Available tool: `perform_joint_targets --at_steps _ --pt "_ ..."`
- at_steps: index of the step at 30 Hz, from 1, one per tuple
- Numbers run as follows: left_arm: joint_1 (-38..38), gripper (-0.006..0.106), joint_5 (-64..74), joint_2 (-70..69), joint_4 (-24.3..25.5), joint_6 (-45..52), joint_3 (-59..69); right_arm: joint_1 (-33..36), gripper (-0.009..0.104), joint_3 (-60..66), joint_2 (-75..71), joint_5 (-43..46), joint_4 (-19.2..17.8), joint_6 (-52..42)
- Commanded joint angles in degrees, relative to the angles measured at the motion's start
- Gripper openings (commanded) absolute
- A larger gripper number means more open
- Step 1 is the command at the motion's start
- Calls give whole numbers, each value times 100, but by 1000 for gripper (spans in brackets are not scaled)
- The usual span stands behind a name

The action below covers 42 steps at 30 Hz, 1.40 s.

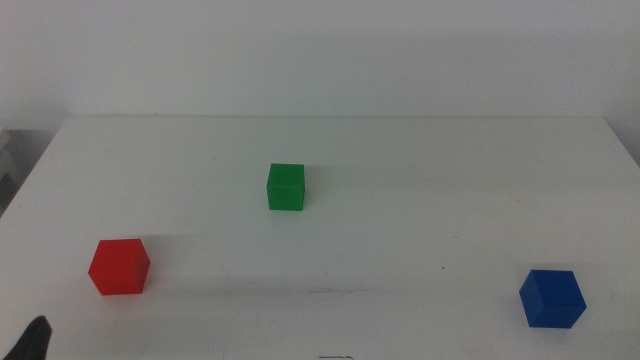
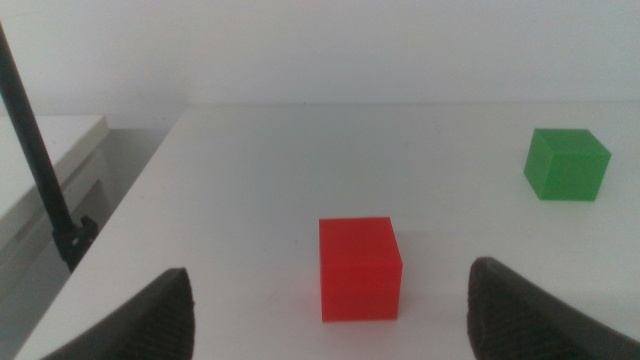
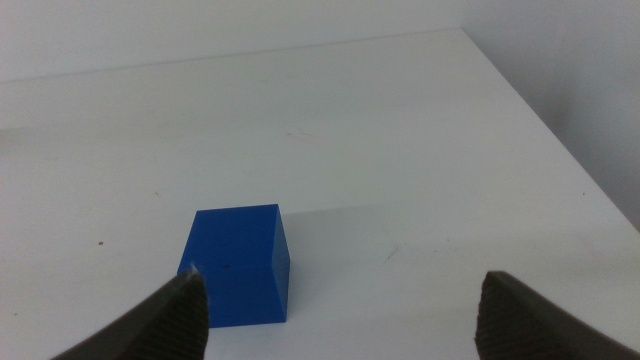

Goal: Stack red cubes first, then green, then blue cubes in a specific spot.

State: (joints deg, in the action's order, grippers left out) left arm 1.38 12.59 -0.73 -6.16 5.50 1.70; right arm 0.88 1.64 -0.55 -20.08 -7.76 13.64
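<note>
Left claw (image 2: 330, 310) nearest camera, jaws spread wide, empty; red cube (image 2: 360, 269) sits dead ahead between them, not touched. Red is at near-left of surface (image 1: 420, 130), green cube (image 1: 286, 187) mid-surface, blue cube (image 1: 552, 298) near-right, all well apart. Right claw (image 3: 340, 315) also spread, empty, blue cube off toward one jaw. Middle view shows only left claw tip at bottom edge; wrist views show the alignment. Left arm nearer red, likely first pick.

1 red cube (image 1: 119, 267), 1 green cube (image 1: 286, 187), 1 blue cube (image 1: 551, 298); 3 cubes total.
</note>
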Motion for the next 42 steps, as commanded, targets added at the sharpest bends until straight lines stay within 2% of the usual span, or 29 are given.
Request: perform_joint_targets --at_steps 1,19,31,37,42 --pt "2 94 -277 115 -106 -90 -295 19 85 -150 -133 444 -89 -52" --pt "2 94 3427 3429 -51 -90 -4380 19 85 -150 -133 444 -89 -52" --pt "2 94 4821 5356 -56 -198 -5966 19 85 -150 -133 444 -89 -52" --pt "2 94 5061 6263 -56 -244 -6525 19 85 -150 -133 444 -89 -52" --pt "2 94 5319 7035 159 -223 -6861 19 85 -150 -133 444 -89 -52"
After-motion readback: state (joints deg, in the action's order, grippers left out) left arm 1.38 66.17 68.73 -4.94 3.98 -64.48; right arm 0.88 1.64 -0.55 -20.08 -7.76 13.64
